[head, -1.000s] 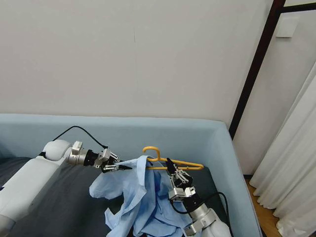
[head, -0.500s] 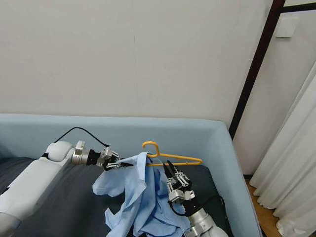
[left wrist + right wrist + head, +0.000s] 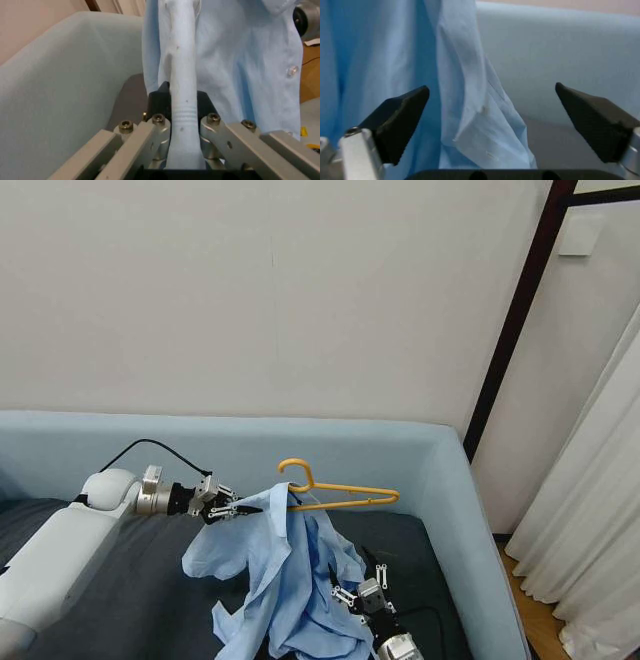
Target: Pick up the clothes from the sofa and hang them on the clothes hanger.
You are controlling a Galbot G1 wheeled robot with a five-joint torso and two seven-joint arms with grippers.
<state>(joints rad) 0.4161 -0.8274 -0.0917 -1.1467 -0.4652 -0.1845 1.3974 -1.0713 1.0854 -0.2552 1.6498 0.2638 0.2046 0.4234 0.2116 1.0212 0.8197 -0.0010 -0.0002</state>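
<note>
Right tool (image 3: 358,592) has dropped below the yellow hanger (image 3: 345,498), spread wide, so the left tool (image 3: 238,509) beside it alone grips the draped blue shirt (image 3: 290,580).

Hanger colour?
Yellow-orange hanger, with the light blue shirt draped on it; clearest in the head view.

This looks like a room in a home, probably a living room. A pale blue sofa (image 3: 440,470) with a dark grey seat stands against a plain white wall (image 3: 270,300). To the right there are a dark door frame (image 3: 510,330), a long white curtain (image 3: 600,520) and a strip of wooden floor (image 3: 535,620). A blue shirt (image 3: 290,580) and an orange hanger (image 3: 340,498) are household things too.
</note>
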